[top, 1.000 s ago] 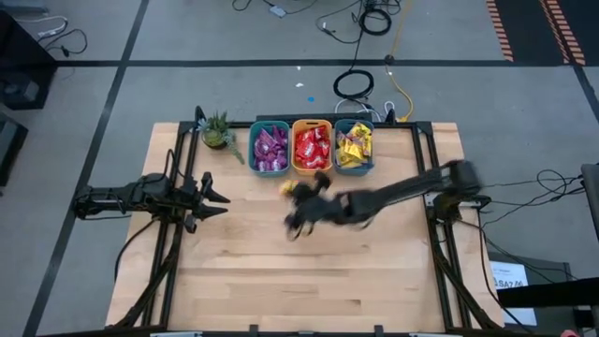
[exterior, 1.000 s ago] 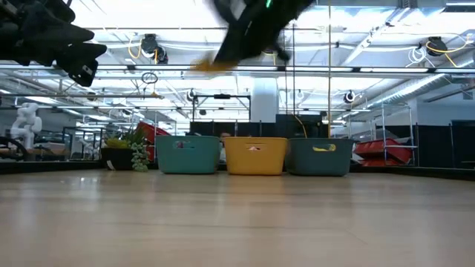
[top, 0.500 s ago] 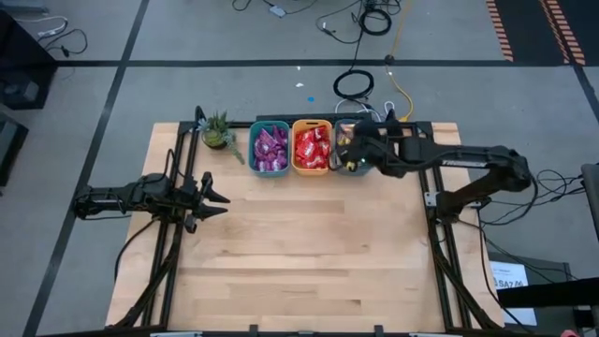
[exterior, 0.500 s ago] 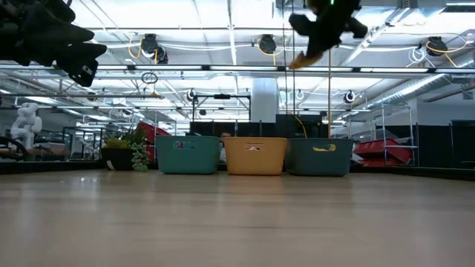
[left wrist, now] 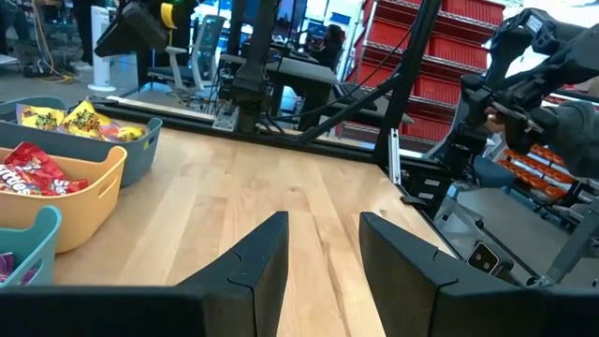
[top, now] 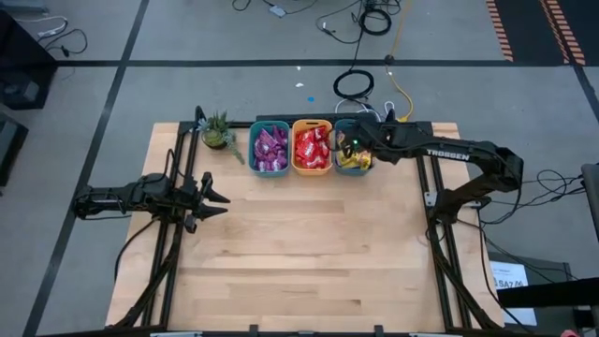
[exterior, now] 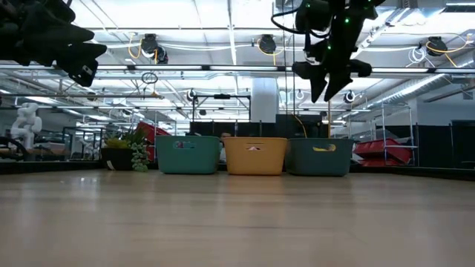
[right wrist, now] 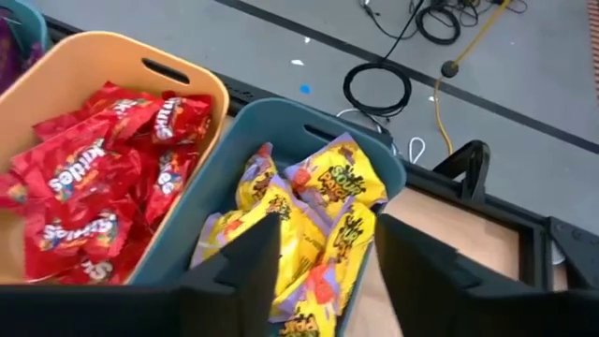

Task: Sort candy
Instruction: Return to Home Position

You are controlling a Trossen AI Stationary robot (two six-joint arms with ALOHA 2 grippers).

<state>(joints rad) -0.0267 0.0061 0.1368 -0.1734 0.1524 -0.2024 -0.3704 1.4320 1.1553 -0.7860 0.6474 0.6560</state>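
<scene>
Swung over from the middle of the wooden desk [top: 309, 253] since a second ago, right tool [right wrist: 328, 225] hangs wide and empty above the dark teal plastic bin [right wrist: 281, 117] of shiny yellow candy packets [right wrist: 323, 183]; red packets [right wrist: 84, 178] fill the orange plastic bin [right wrist: 103, 42] beside it; left tool [top: 223, 204] waits wide over the desk's left edge.

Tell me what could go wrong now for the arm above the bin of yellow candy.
1. The open right gripper hangs over the dark blue bin; if it dips while pulling back, it might clip the rim and shift the bin.
2. The yellow candy is heaped near the rim, so a brush could flick a packet out.
The left gripper waits far from it.
</scene>
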